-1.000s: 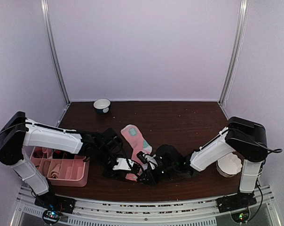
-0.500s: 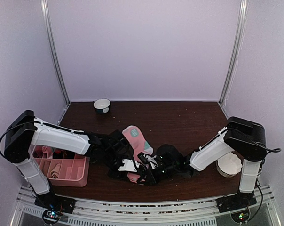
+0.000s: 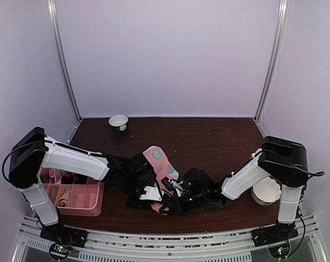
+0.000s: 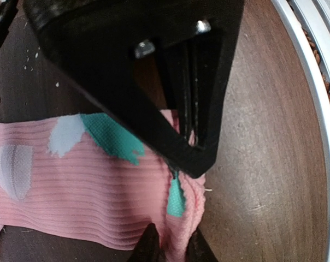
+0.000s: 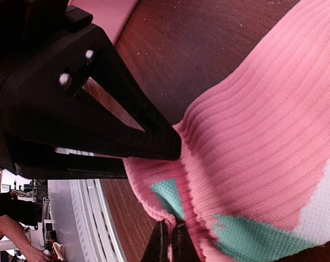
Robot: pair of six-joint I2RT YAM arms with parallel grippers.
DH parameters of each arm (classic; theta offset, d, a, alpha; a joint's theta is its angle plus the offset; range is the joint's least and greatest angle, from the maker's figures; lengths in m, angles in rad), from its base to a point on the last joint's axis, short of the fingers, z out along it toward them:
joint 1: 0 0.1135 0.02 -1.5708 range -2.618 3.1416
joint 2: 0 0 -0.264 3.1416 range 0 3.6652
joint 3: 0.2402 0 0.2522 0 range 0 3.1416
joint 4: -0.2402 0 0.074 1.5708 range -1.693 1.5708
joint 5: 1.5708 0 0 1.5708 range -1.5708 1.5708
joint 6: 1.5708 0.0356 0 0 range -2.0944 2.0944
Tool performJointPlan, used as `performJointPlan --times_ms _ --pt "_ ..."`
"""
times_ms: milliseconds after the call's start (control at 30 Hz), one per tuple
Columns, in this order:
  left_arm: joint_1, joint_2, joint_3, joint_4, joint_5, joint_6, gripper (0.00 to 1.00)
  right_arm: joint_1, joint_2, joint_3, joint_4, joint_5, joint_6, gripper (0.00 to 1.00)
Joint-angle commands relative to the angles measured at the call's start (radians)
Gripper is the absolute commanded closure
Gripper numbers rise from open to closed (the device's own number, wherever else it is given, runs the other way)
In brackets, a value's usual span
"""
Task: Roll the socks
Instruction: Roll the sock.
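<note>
A long pink sock (image 3: 155, 158) with mint-green patches lies mid-table, its near end bunched between both grippers. In the left wrist view my left gripper (image 4: 175, 248) is closing on a raised fold of the pink sock (image 4: 72, 185) at its end. In the right wrist view my right gripper (image 5: 170, 243) is shut on the rolled edge of the same sock (image 5: 263, 125), beside a mint patch. From above, the left gripper (image 3: 152, 195) and right gripper (image 3: 166, 203) meet nose to nose over the sock's near end. The argyle pair does not show clearly.
A pink divided tray (image 3: 92, 206) with small items stands at the near left, beside the left arm. A small white bowl (image 3: 118, 121) sits at the back left. A white pleated object (image 3: 266, 191) lies at the near right. The table's front rail (image 4: 318, 136) is close.
My left arm has moved right, closer to the right gripper, and the sock's near end has bunched up between them. The sock's far end shifted slightly right.
</note>
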Motion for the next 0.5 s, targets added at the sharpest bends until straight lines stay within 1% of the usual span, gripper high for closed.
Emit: performJointPlan --times_ms 0,33,133,200,333,467 --pt "0.02 0.006 0.034 -0.001 0.022 -0.051 0.85 -0.002 0.022 -0.049 -0.021 0.012 0.012 1.0" --pt "0.027 0.005 0.04 -0.017 0.044 -0.062 0.84 -0.002 0.022 -0.055 -0.015 0.017 0.015 1.0" --pt "0.044 0.002 0.041 -0.056 0.116 -0.09 0.73 -0.002 0.025 -0.063 0.011 0.017 0.033 1.0" --pt "0.045 -0.003 0.03 -0.063 0.144 -0.101 0.69 -0.003 0.026 -0.062 0.026 0.015 0.047 1.0" --pt "0.045 0.0 0.023 -0.059 0.16 -0.117 0.63 -0.002 0.028 -0.06 0.057 0.014 0.078 1.0" --pt "0.045 0.006 0.033 -0.044 0.156 -0.135 0.61 -0.002 0.034 -0.056 0.078 0.007 0.105 1.0"
